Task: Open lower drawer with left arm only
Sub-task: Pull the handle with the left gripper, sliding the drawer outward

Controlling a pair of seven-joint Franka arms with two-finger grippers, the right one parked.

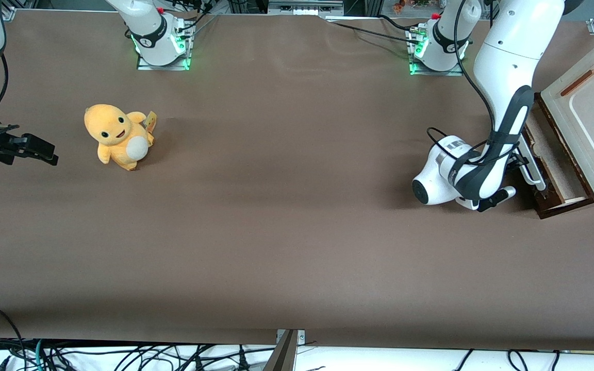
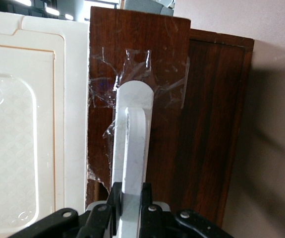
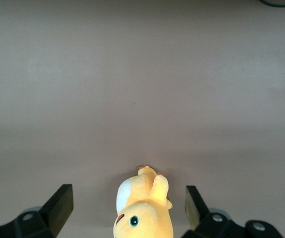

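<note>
We see the left arm (image 1: pixel 503 93) bent low at its own end of the brown surface (image 1: pixel 276 232), its hand (image 2: pixel 131 206) closed on the white handle (image 2: pixel 132 144) of the lower drawer (image 1: pixel 549 165). The drawer stands part-way out beneath the cream panel (image 1: pixel 588 123), its pale inside showing. Clear tape (image 2: pixel 142 74) crosses the dark wood above the handle. Toward the parked arm's end a yellow plush toy (image 1: pixel 117 136) lies on the surface.
</note>
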